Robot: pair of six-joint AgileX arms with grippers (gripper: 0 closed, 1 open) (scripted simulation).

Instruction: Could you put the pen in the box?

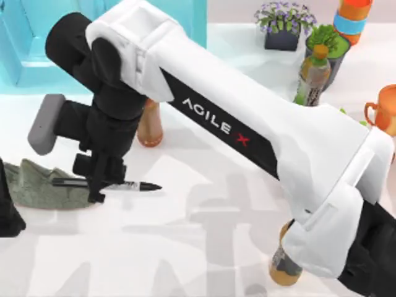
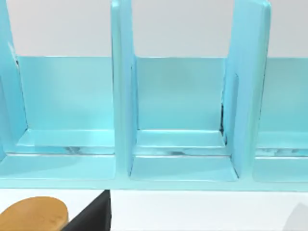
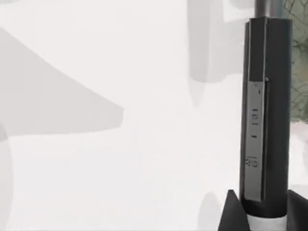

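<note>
Your right arm reaches across the white counter (image 1: 204, 235) to its left side, and the right gripper (image 1: 98, 185) sits over the slim black pen with the white printed middle section (image 1: 127, 185). The pen is held above the counter, its pointed tip toward the top view's right and its back end over the edge of a crumpled grey-green cloth (image 1: 37, 184). The jaws straddle the barrel behind the printed band; in the right wrist view they stand on either side of the pen (image 3: 263, 144) and appear closed on it, though the contact faces themselves are hidden. Expect the pen to be light and rigid, with a smooth round barrel that can roll or pivot in a narrow pinch. A hold near mid-length, as here, looks sensible; a grip near the tapered tip would likely slip. The light blue open-fronted box with upright dividers (image 1: 25, 49) stands at the far left of the counter, and the left wrist view looks into its compartments (image 2: 180, 115). An amber plastic bottle (image 1: 150, 127) stands between pen and box; clear it on the way. The left arm is parked at the counter's left edge.
</note>
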